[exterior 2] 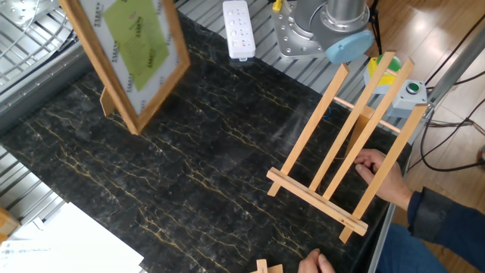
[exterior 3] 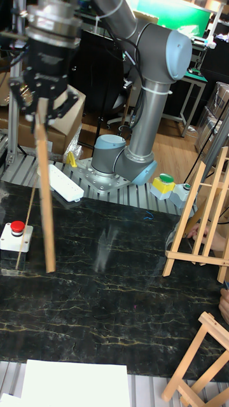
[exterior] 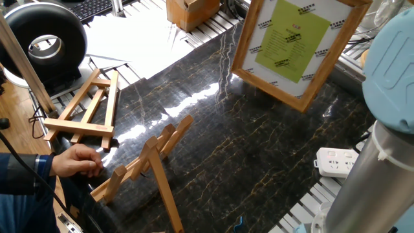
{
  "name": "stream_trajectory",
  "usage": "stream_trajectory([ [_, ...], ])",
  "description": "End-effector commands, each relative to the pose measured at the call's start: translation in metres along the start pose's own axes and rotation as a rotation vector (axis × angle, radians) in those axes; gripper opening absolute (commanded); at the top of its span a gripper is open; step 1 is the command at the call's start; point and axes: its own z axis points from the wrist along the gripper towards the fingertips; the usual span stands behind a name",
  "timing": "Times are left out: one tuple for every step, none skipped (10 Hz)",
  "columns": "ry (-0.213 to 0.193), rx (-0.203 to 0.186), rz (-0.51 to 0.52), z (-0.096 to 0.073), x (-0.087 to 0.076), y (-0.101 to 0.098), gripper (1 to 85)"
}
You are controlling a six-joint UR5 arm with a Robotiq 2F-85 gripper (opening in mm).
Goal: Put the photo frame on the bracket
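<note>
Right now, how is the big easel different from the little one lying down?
The bracket is bigger, with four long slats; the small easel is stubbier and A-shaped. The bracket stands propped up with a person's hand on it; the small easel lies flat and untouched, partly on the dark tabletop. Both are pale wood, and neither holds the photo frame.

A white plastic power strip (exterior 2: 239, 29) lies top centre; a small A-shaped wooden easel (exterior: 87, 110) lies flat at left.

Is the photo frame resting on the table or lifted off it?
Lifted. In the tall fixed view the photo frame hangs edge-on from the hand, its bottom end clear of the table.
</note>
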Motion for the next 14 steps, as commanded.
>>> stream_trajectory([
  [0.057, -0.012, 0.075, -0.022, 0.007, 0.032, 1.0],
  [0.063, -0.031, 0.104, -0.025, 0.01, 0.039, 1.0],
  [0.071, -0.043, 0.133, -0.029, 0.014, 0.045, 1.0],
  [0.074, -0.043, 0.154, -0.032, 0.017, 0.048, 1.0],
  [0.077, -0.044, 0.173, -0.034, 0.02, 0.052, 1.0],
  [0.077, -0.044, 0.18, -0.037, 0.021, 0.054, 1.0],
  [0.076, -0.063, 0.2, -0.038, 0.022, 0.061, 1.0],
  [0.076, -0.067, 0.214, -0.04, 0.023, 0.065, 1.0],
  [0.074, -0.067, 0.218, -0.041, 0.024, 0.066, 1.0],
  [0.073, -0.062, 0.214, -0.041, 0.024, 0.065, 1.0],
  [0.07, -0.062, 0.211, -0.042, 0.024, 0.065, 1.0],
  [0.068, -0.05, 0.193, -0.042, 0.023, 0.06, 1.0],
  [0.063, -0.047, 0.173, -0.044, 0.022, 0.054, 1.0],
  [0.061, -0.049, 0.159, -0.046, 0.02, 0.048, 1.0],
])
